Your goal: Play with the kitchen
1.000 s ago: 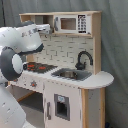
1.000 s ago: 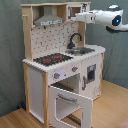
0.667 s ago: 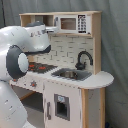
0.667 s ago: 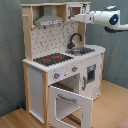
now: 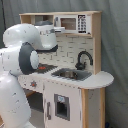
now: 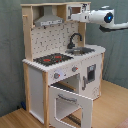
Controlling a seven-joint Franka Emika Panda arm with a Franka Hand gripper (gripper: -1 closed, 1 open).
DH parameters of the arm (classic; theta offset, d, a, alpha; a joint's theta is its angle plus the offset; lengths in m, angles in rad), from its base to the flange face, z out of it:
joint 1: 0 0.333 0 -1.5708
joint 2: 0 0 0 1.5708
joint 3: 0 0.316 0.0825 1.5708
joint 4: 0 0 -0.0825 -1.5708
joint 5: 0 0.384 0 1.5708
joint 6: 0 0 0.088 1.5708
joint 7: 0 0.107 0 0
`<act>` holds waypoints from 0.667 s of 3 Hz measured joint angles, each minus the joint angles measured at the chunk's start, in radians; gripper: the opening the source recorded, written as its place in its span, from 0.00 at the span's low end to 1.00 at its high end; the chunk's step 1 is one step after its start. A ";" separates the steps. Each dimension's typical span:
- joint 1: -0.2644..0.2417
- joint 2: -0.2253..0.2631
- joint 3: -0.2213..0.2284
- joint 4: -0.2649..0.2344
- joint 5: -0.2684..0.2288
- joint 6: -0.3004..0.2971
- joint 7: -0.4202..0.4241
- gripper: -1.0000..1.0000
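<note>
Kitchen (image 6: 60, 65) stands tall on the wood floor (image 6: 110, 107), long axis straight up. In the second exterior view its oven door (image 6: 70, 100) hangs open toward the camera. The arm's gripper (image 6: 76, 16) sits up by the top shelf; can't tell if it's open.

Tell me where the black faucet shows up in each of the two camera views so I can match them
First exterior view: the black faucet stands right of centre, behind the sink, right of the robot arm.
Second exterior view: the black faucet is just right of centre, under the arm's reach, right of the black hob.
Shared landmark: the sink beside it.
</note>
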 joint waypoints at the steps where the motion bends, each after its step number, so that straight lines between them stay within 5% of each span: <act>1: -0.001 0.062 0.025 0.066 0.000 -0.022 -0.027 1.00; 2: -0.001 0.062 0.024 0.066 0.000 -0.023 -0.027 1.00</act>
